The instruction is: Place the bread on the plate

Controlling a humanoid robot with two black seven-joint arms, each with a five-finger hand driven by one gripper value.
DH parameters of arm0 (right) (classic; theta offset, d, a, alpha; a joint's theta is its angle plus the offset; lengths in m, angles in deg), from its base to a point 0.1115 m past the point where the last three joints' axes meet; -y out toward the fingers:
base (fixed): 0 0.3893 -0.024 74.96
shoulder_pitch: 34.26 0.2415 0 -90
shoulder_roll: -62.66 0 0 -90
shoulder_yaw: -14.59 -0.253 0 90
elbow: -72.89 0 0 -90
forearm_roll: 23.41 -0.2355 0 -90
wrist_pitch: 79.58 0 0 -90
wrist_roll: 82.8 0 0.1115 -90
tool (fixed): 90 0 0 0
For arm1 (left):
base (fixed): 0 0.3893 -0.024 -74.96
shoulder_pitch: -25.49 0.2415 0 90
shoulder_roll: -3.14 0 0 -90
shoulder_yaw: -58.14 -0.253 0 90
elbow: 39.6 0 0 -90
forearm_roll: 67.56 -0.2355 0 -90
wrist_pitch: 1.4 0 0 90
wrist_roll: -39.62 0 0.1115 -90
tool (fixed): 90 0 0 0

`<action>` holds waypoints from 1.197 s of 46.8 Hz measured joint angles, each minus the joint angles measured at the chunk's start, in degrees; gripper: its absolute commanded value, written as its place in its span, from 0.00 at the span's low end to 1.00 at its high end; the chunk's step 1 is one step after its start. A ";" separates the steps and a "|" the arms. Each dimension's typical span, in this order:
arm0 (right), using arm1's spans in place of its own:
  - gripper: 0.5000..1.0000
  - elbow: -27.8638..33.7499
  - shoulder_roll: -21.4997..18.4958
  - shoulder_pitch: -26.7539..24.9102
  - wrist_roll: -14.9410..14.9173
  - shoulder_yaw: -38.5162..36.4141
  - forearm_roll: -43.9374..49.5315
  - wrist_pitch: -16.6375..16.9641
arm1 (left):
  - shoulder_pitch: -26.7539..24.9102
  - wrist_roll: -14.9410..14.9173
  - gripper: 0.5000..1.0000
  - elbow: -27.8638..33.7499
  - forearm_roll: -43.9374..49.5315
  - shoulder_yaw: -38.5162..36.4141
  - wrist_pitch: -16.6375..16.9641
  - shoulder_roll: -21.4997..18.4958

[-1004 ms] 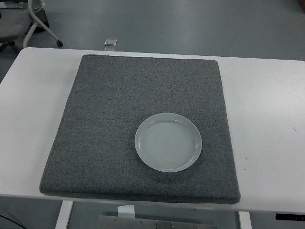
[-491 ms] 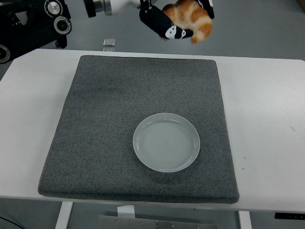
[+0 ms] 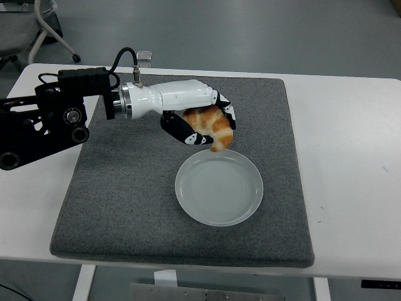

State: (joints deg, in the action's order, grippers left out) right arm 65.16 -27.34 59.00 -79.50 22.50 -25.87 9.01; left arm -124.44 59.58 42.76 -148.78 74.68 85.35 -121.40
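Note:
My left hand (image 3: 202, 123) comes in from the left edge and is shut on a golden-brown croissant (image 3: 213, 126). It holds the bread just above the far rim of a round pale grey plate (image 3: 218, 187). The plate lies on a dark grey mat (image 3: 125, 182) and holds nothing. The croissant's lower tip hangs over the plate's far edge; I cannot tell if it touches. The right arm is out of view.
The mat covers most of the white table (image 3: 351, 157). A small metal object (image 3: 145, 56) lies at the table's far edge. A chair base (image 3: 44, 28) stands on the floor at the top left.
My left arm has come down and toward me with the croissant, from high over the table's far edge to just above the plate's far rim. The plate has stayed put.

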 measured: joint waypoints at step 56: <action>0.86 0.00 0.00 -0.01 -0.03 0.00 0.00 0.01 | 13.86 -0.09 0.00 -9.58 -2.38 -0.12 1.49 11.24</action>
State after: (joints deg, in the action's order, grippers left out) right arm 65.16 -27.34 58.99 -79.53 22.50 -25.87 9.01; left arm -110.59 59.49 33.18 -151.16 74.56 86.84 -110.16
